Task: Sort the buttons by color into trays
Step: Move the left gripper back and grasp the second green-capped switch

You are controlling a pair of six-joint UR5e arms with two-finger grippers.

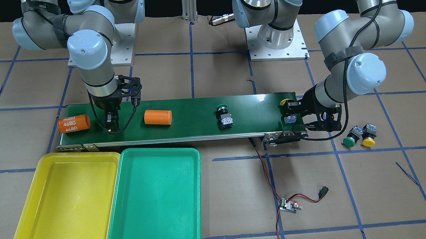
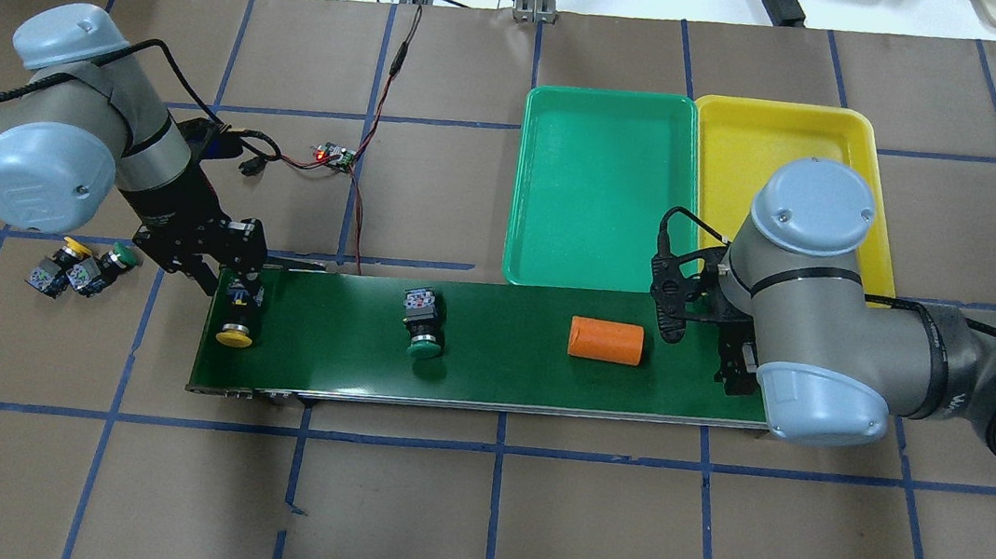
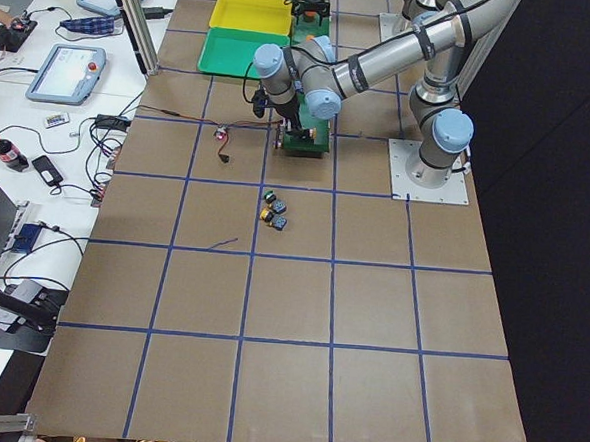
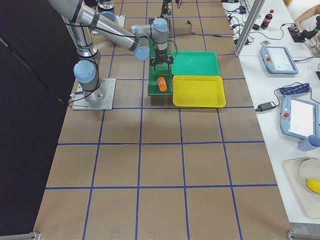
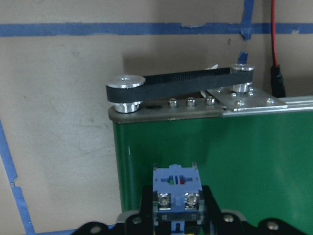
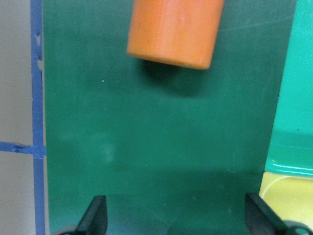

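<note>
My left end effector (image 5: 176,197) is releasing the light, rigid-looking yellow button (image 5: 175,180); right end effector (image 6: 176,205) released.

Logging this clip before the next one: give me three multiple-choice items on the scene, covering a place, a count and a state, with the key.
1. Where does the yellow-capped button at the left end effector sit?
A in a tray
B on the conveyor belt, at its end
C on the bare table

2. How many buttons lie in the yellow tray and the green tray?
A none
B one
C two

3. The right end effector is:
A shut on an orange cylinder
B shut on a green button
C open and empty

Key: 1 B, the left wrist view shows its body on the green belt near the pulley end. 2 A, both tray floors are bare. 3 C, its fingertips stand wide apart over the belt.
</note>
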